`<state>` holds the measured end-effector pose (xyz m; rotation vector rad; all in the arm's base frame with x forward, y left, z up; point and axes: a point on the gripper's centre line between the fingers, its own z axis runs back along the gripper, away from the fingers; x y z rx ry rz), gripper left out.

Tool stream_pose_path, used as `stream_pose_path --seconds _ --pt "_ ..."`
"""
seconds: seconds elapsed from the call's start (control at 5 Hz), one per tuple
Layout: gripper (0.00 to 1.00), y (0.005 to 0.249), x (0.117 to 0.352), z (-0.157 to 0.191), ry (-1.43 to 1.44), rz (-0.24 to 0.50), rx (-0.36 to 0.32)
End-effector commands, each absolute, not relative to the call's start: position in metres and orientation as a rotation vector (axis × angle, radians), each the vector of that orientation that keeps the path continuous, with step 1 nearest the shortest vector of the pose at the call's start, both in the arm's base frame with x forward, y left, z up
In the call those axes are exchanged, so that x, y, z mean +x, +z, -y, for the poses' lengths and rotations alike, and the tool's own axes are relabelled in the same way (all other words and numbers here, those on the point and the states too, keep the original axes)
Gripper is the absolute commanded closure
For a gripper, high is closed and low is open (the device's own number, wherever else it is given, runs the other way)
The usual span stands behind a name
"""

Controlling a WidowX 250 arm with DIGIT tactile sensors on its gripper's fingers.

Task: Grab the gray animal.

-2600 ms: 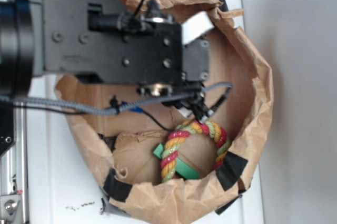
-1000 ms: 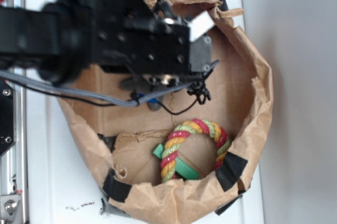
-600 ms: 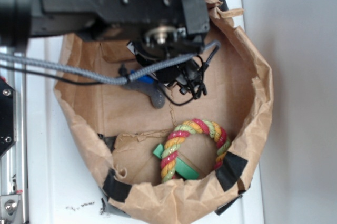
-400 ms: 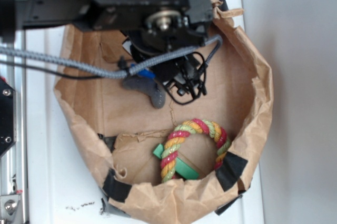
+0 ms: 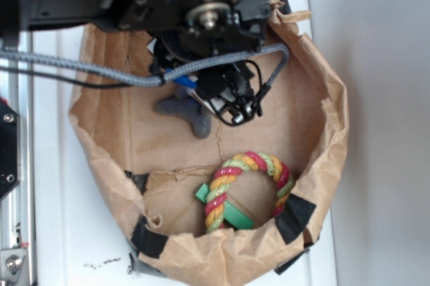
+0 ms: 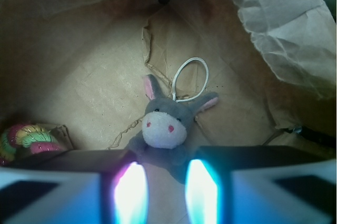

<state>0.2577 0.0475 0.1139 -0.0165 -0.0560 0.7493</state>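
Gripper [image 6: 166,182], at the wrist view's lower edge, has its fingers spread with a gap between them, apparently lined up to straddle the toy. Around everything rises the brown paper bag [image 5: 322,111], its walls penning the objects in. At the lower left lies the rope ring [image 6: 23,139], well apart. Centre frame, the gray animal [image 6: 166,124] lies on the bag floor just beyond the fingertips, not yet gripped.

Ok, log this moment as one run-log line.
phase: approach | gripper: open, above gray animal | animal: lying on paper bag floor, ungrasped | rope ring: apart, untouched
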Motion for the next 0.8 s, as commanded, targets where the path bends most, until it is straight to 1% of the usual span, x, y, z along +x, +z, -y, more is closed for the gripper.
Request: stream_pose_path --seconds 0.0,0.2,0.4,0.6 --pt "0.0 0.112 0.263 -0.063 0.874 0.146 -0.149" --pt "0.0 0.088 0.264 -0.069 0.909 0.18 -0.15" --pt "0.0 0.071 0.263 -0.077 0.906 0.181 -0.123" --pt "0.0 0.044 0.259 -0.067 0.902 0.214 -0.076"
